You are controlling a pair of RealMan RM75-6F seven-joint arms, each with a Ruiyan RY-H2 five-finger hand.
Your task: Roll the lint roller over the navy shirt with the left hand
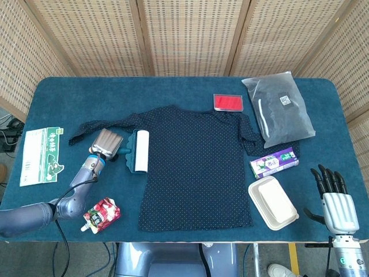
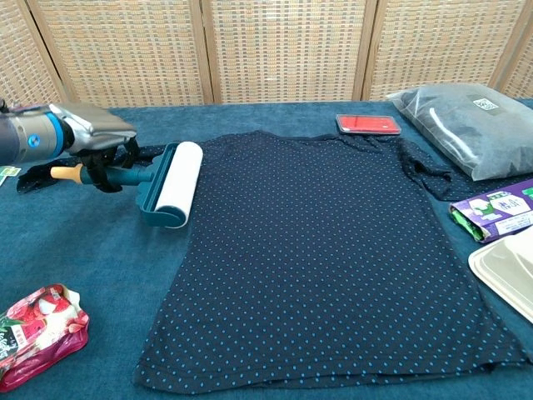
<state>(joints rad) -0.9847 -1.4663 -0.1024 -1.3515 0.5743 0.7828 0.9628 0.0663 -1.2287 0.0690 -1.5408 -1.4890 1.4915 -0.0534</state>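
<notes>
From the head view, the left robot hand (image 1: 106, 142) grips the handle of the lint roller (image 1: 139, 151), whose white roll hovers at the left edge of the navy shirt (image 1: 196, 164), just below the left sleeve. The shirt is spread flat in the middle of the blue table (image 1: 173, 86). The right robot hand (image 1: 333, 199) hangs off the table's near right corner, fingers apart and holding nothing. A white lidded box (image 1: 273, 202) and a purple packet (image 1: 274, 162) lie to the right of the shirt, a grey bag (image 1: 278, 109) and a red case (image 1: 228, 102) further back. A green-and-white leaflet (image 1: 40, 156) lies at the far left, a red pouch (image 1: 101, 214) near the front edge.

From the chest view, the left robot hand (image 2: 92, 133) is closed around the teal handle, and the lint roller (image 2: 176, 184) is held just above the table with its roll by the shirt's (image 2: 333, 250) left side. The right robot hand is out of this view.
</notes>
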